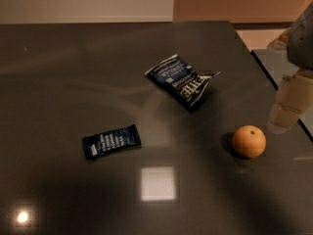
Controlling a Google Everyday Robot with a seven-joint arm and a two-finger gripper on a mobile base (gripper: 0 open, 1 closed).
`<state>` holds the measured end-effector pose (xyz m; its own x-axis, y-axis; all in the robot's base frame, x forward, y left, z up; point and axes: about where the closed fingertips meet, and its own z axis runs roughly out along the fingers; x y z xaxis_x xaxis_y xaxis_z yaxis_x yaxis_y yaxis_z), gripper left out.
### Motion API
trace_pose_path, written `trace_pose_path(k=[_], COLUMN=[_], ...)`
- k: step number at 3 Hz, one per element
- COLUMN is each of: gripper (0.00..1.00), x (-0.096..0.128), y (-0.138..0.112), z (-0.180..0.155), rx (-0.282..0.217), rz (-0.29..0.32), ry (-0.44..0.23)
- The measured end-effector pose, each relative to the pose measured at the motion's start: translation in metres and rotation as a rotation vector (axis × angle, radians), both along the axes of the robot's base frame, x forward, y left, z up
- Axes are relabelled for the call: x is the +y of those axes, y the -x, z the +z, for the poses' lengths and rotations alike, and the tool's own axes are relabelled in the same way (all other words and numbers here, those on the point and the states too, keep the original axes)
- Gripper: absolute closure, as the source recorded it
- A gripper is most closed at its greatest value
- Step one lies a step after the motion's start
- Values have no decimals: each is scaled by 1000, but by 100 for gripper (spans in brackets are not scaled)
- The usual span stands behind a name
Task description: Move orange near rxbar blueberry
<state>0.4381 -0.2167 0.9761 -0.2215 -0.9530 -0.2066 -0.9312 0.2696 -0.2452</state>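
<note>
Toward the right of the dark, glossy worktop [68, 77], nearer the front than the back: the orange [249, 141]. Round and matte, with a dark stem dot on top. Rests on the surface alone, touched by nothing, with a faint shadow on its left.

Up and to the right of the fruit, near the worktop's right edge: the gripper [282, 117]. Pale, cream-coloured, pointing down, with the tip near the orange but apart from it. Hangs from a grey arm [302, 38] entering at the upper right corner. Open or closed: open.

Left of centre, well apart from the orange: the rxbar blueberry [111, 141]. Small, flat, dark navy, with rows of white text and a white patch at the left end. Lies flat and slightly askew, right end a little higher in view than the left.

Between the two and farther back: a crumpled blue-and-white chip bag [182, 82]. Lies at a slant near the middle of the worktop, apart from both bar and fruit.

In the sheen of the worktop: a pale square of reflected light [158, 183] near the front, between bar and orange, and a small bright spot [22, 217] at the front left corner. Behind the worktop: a light wall [88, 1].
</note>
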Motion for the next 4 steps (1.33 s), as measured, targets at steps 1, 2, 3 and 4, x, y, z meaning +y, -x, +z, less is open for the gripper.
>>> trace_pose_path(k=[1,2,3,4], gripper=[0,0,0,0], x=[0,1,3,7], y=[0,10,18,23], z=[0,-21,-43,-61], rx=[0,11,30,45], rz=[1,47,100,137], ry=[-1,-80,-164,-224])
